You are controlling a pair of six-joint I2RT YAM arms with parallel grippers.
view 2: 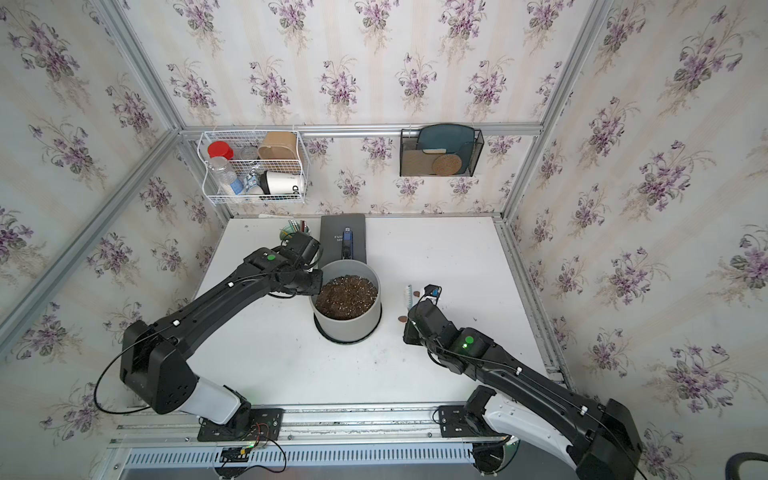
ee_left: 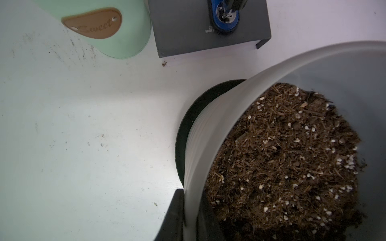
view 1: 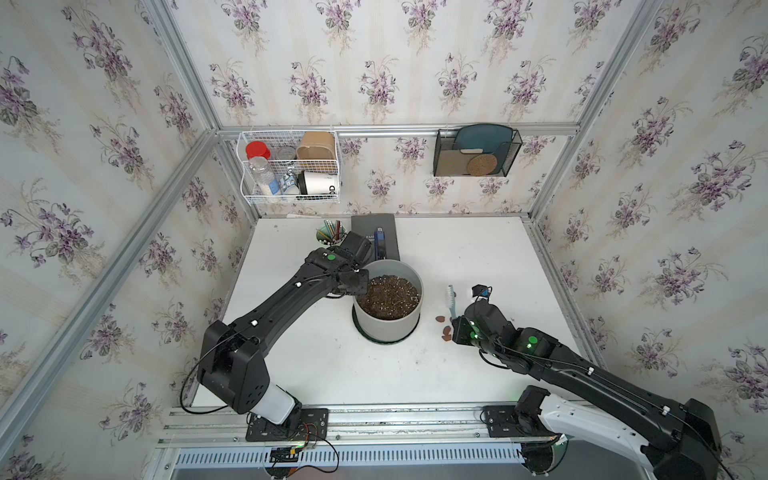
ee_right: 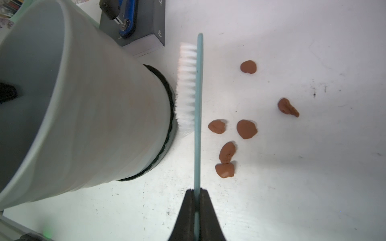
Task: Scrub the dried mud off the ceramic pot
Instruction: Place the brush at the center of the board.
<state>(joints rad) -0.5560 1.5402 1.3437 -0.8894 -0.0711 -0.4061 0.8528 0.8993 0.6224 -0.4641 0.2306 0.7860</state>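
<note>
1. Ceramic pot [view 1: 386, 330]: pale grey-white cylinder filled with dark speckled soil. It stands on a black saucer [ee_left: 183, 129] near the middle of the white surface [view 1: 324, 365].
2. Dried mud [ee_right: 246, 129]: six reddish-brown blobs lying loose on the surface to the right of the pot, none on its wall. Two of them touch.
3. Left hand [ee_left: 191, 196]: narrow, with one jaw inside the pot rim and one outside, gripping the wall.
4. Right hand [ee_right: 196, 191]: closed on the handle of a pale blue brush [ee_right: 197, 125]. Its white bristles [ee_right: 186, 83] face the pot, apart from its wall, and the blobs lie on the handle's other side.
5. Behind the pot: a mint-green cup [ee_left: 125, 41] of pencils and a dark box [ee_left: 183, 31] with a blue tool [ee_left: 223, 23] on top.
</note>
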